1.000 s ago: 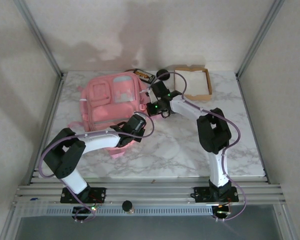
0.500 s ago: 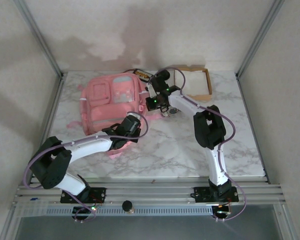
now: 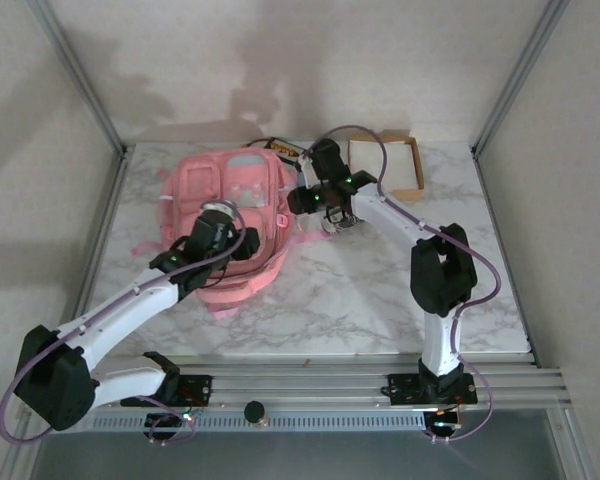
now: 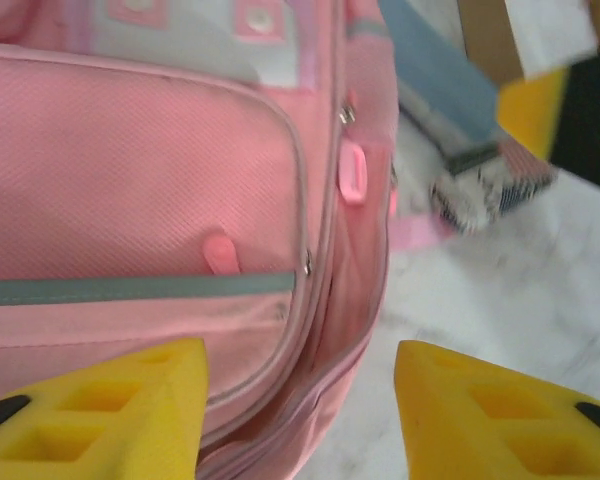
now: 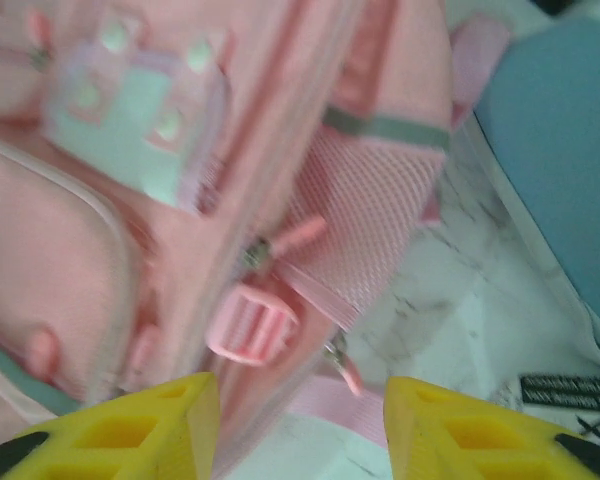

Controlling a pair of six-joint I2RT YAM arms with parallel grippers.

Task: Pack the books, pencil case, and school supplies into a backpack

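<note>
Over the backpack (image 3: 242,182), at its front pocket: the left gripper (image 4: 300,400) has its yellow, wedge-shaped fingers (image 4: 110,400) spread, and the gap frames the pocket's zip seam. Whether they touch the fabric I cannot tell.

At the backpack's right side: the right gripper (image 5: 300,420) also has its yellow fingers (image 5: 130,425) parted, holding nothing. It is poised above a pink plastic buckle (image 5: 252,328) and a mesh side pocket (image 5: 365,235).

The backpack is soft pink woven fabric with pale grey-blue panels and grey zip tape. It lies flat, front up, on the marble-patterned tabletop (image 3: 380,290).

Beside the backpack's right edge is a flat blue-grey item (image 5: 555,140) with a white border, lying on the marble. The view is blurred, so I cannot tell what kind of item it is.

At the backpack's far right corner is a black item with yellow-orange markings, partly hidden.

Right of the backpack, beyond the right arm, is a shallow cardboard tray (image 3: 417,170) with a white lining.
</note>
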